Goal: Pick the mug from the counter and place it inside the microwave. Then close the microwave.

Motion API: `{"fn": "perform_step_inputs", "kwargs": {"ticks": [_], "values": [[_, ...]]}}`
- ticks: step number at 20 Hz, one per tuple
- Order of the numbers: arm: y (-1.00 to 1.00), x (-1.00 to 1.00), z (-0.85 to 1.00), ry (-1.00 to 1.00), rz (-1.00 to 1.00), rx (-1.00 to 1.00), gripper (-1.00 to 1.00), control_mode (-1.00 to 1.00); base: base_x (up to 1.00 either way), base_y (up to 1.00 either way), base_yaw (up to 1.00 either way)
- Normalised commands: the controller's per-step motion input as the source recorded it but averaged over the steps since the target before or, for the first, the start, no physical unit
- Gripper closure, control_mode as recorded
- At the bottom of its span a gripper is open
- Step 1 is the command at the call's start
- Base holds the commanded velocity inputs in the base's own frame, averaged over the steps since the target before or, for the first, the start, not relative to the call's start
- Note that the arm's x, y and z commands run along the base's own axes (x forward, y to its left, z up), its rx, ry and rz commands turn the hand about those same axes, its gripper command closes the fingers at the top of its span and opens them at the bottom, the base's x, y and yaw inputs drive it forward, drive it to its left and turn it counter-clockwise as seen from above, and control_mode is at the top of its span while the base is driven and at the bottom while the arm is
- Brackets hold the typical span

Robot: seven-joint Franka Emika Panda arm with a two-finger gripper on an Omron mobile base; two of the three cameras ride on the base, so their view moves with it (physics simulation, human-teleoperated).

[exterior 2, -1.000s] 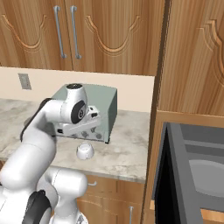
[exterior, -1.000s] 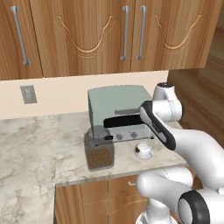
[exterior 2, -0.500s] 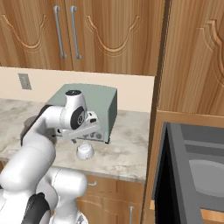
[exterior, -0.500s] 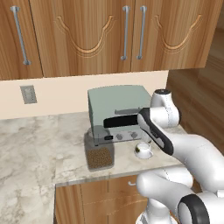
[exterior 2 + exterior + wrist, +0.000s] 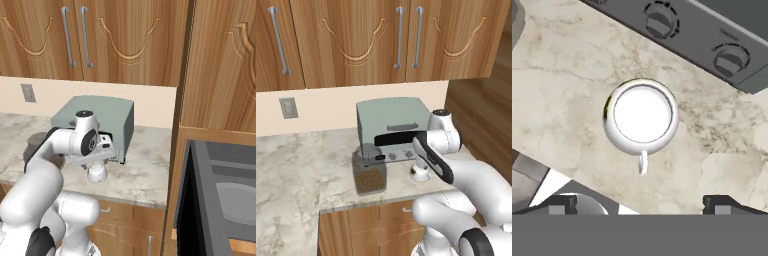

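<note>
The mug (image 5: pixel 642 117) is a small white cup standing upright on the marbled counter (image 5: pixel 567 70), its thin handle (image 5: pixel 643 163) pointing toward the bottom of the hand view. My gripper (image 5: pixel 643 204) hangs straight above it, open, with one fingertip (image 5: pixel 559 202) low on each side and nothing between them. In the right base view the gripper (image 5: pixel 100 161) sits just over the mug (image 5: pixel 97 173). From the left base view the mug (image 5: pixel 419 173) peeks out beside my forearm. The microwave (image 5: pixel 230 200) stands at the right with its dark door (image 5: pixel 192 200) swung open.
A pale green toaster oven (image 5: pixel 391 127) stands right behind the mug, its knobs (image 5: pixel 661 21) close to the cup. A glass jar of brown bits (image 5: pixel 369 171) sits to its left. Wooden wall cabinets (image 5: pixel 356 40) hang overhead. The counter edge (image 5: pixel 125 195) runs just in front.
My arm has bent forward and the hand has come down, from beside the toaster oven's front to just above the mug. The mug has not moved.
</note>
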Motion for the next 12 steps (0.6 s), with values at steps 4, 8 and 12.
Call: {"fn": "perform_step_inputs", "kwargs": {"ticks": [4,8,12], "values": [[0.0,0.0,-0.2,0.0,-0.11,0.03,-1.0,-1.0,0.0,0.0,0.0],[0.0,0.0,-0.26,0.0,-0.04,0.03,-1.0,-1.0,0.0,0.0,0.0],[-0.04,-0.02,-0.17,0.0,0.0,0.04,-1.0,-1.0,0.0,0.0,0.0]]}}
